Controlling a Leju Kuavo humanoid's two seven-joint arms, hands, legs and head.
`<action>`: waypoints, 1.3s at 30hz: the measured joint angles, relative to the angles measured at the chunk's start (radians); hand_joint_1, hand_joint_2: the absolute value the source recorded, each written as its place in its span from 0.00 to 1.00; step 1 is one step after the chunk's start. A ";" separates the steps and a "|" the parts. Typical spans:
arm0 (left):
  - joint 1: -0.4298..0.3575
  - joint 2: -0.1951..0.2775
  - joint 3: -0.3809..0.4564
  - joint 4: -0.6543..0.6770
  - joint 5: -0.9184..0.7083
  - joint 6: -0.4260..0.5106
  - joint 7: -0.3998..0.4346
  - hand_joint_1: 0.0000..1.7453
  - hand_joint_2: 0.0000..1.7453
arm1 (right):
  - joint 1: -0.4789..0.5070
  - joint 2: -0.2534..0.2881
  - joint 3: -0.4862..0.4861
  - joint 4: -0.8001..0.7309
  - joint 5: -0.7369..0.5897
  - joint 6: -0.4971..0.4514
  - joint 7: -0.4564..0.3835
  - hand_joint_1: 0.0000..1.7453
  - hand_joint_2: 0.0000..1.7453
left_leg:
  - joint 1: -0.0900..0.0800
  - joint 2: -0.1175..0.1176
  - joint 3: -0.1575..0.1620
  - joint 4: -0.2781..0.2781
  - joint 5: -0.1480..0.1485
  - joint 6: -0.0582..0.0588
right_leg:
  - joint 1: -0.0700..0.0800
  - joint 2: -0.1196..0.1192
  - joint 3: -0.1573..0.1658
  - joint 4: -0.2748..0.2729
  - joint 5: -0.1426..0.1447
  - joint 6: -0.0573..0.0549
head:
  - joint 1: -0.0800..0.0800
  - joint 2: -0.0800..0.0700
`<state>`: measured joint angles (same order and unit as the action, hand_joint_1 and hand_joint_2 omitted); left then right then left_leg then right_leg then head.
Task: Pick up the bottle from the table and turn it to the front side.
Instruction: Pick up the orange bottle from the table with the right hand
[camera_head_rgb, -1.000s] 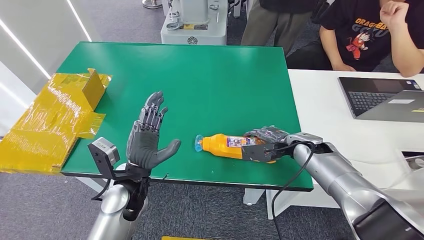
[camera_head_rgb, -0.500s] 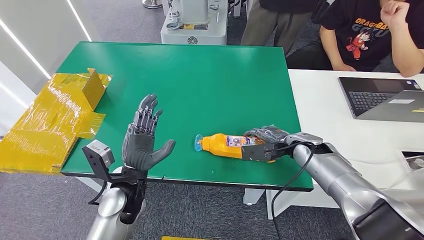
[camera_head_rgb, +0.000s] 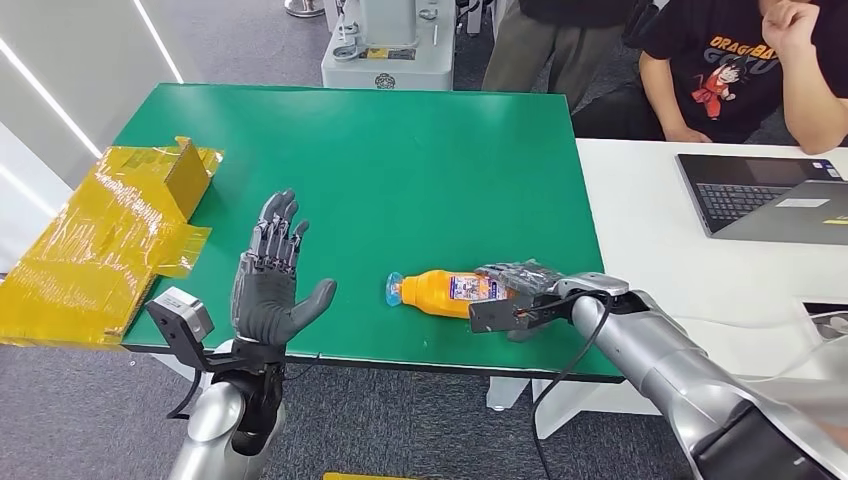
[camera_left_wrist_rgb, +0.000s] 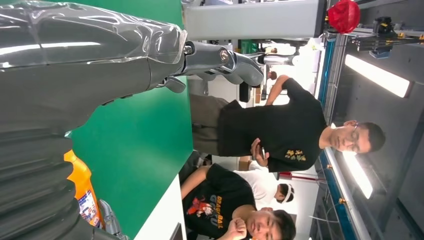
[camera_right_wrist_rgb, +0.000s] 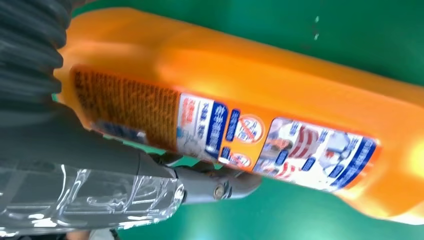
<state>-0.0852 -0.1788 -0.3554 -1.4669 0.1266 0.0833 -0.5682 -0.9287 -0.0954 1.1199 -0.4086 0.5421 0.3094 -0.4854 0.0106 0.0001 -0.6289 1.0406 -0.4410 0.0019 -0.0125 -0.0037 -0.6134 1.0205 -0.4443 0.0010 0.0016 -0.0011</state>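
Observation:
An orange bottle (camera_head_rgb: 448, 292) with a light blue cap lies on its side near the front edge of the green table (camera_head_rgb: 400, 160), cap toward my left. My right hand (camera_head_rgb: 518, 290) grips its base end, fingers wrapped over the body. Close up in the right wrist view, the bottle (camera_right_wrist_rgb: 280, 110) shows a printed label facing the camera, with my fingers (camera_right_wrist_rgb: 210, 185) lying beneath it. My left hand (camera_head_rgb: 268, 280) is raised at the table's front left, palm toward the bottle, fingers spread and holding nothing. A strip of the bottle (camera_left_wrist_rgb: 85, 192) shows past my left hand (camera_left_wrist_rgb: 90, 65).
A crumpled yellow taped box (camera_head_rgb: 110, 235) hangs over the table's left edge. A white table (camera_head_rgb: 660, 230) with a laptop (camera_head_rgb: 770, 195) adjoins on the right. People (camera_head_rgb: 740, 70) sit and stand behind. A grey machine base (camera_head_rgb: 385, 45) stands at the far side.
My left hand has drawn back toward me and to the left, still spread. My right hand and the bottle have shifted slightly left and nearer the front edge.

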 joint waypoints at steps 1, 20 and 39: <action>0.002 0.000 0.000 -0.002 0.000 0.000 0.000 0.00 1.00 | 0.003 0.001 0.001 0.001 0.000 -0.001 0.000 0.00 1.00 | 0.000 0.000 0.000 0.000 0.000 0.000 | 0.000 0.000 0.000 0.000 0.000 0.000 | 0.000 0.000; 0.011 0.004 0.002 -0.009 0.018 0.016 0.001 0.00 1.00 | 0.024 0.003 0.004 0.003 -0.012 -0.080 0.001 1.00 1.00 | 0.000 0.000 0.000 0.000 0.000 0.000 | 0.000 0.000 0.000 0.000 0.000 0.000 | 0.000 0.000; 0.016 0.004 0.026 -0.012 0.024 0.031 -0.007 0.00 1.00 | 0.041 0.005 -0.033 -0.002 -0.028 -0.222 0.004 1.00 1.00 | 0.000 0.000 -0.001 0.000 0.000 0.000 | 0.000 0.000 0.000 0.000 0.000 0.000 | 0.000 0.000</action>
<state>-0.0694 -0.1746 -0.3292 -1.4790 0.1508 0.1140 -0.5751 -0.8874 -0.0904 1.0866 -0.4105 0.5142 0.0870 -0.4814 0.0106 -0.0003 -0.6295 1.0406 -0.4410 0.0020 -0.0126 -0.0042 -0.6135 1.0204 -0.4443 0.0010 0.0015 -0.0011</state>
